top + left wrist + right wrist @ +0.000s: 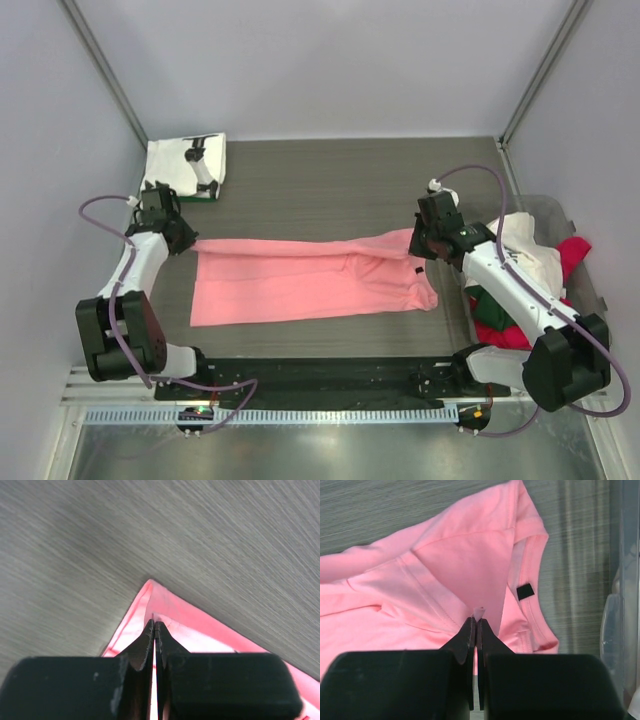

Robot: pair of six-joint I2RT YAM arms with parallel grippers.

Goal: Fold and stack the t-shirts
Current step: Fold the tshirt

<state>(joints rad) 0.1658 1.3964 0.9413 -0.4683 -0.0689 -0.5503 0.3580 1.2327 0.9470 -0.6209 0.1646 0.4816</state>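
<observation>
We've got both arms reaching fwd over the table (330, 175), elbows bent, wrists turned in toward each other. The L arm runs up the left side, and the left gripper (183, 238) sits at the far-left corner of the salmon-pink t-shirt (300, 285). In the left wrist view its fingers (144, 642) are pressed together w/ only a hairline slit, the shirt corner pinched between them, low over the wood-grain top.

The R arm angles in from the right. The right gripper (420, 243) is at the shirt's neck end, tips closed on a small peak of pink cloth that pokes up between them. A black label (522, 592) inside the collar lies just right of the tips.

The shirt's far edge is drawn taut btwn the two grippers; the rest lies flat mid-table, a bit rumpled near the neck.

Around: a folded white tee (188, 163) w/ black print in the far-left corner, near the left gripper but apart from it. A clear bin (560, 205) at the right table edge holds a heap: white cloth (530, 262), red cloth (575, 252), dark green cloth (492, 310). The R forearm crosses over that heap and hides part of it
</observation>
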